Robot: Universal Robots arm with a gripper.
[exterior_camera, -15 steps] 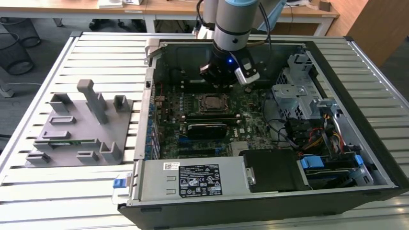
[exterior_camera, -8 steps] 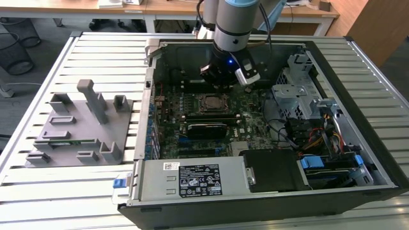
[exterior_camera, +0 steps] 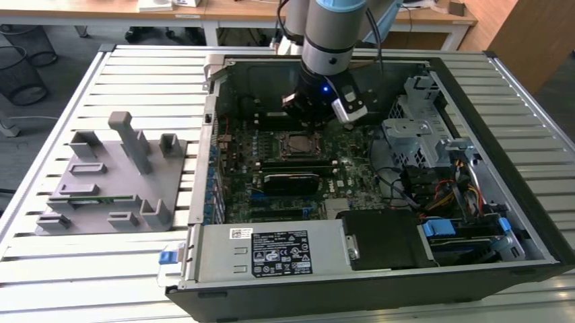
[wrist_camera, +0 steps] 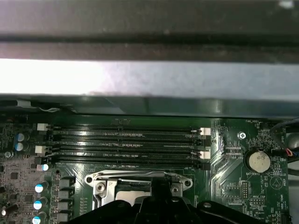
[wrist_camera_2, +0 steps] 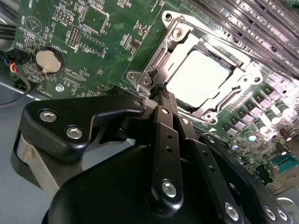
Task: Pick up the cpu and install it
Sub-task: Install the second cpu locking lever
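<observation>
We see the arm reaching into an open computer case [exterior_camera: 503, 202] that lies on a slatted surface [exterior_camera: 134, 74]. In the exterior view the end effector [exterior_camera: 310, 111] hangs just above the motherboard [exterior_camera: 297, 168], close over the socket [exterior_camera: 298, 143].

In the second wrist view the cpu [wrist_camera_2: 198, 77] lies flat inside the socket frame [wrist_camera_2: 159, 60], its pale metal top facing up and bright with glare. The black fingertips [wrist_camera_2: 161, 91] of the end effector look drawn together into 1 narrow tip with nothing pinched between them; that tip sits right at the near edge of the frame, and we cannot tell whether it touches the metal. A round coin battery [wrist_camera_2: 48, 60] sits on the board off to one side.

In the first wrist view, 4 memory slots [wrist_camera: 126, 144] run beside the socket. On the exterior view's left, a grey fixture [exterior_camera: 112, 178] rests on the surface, close beside the case.
</observation>
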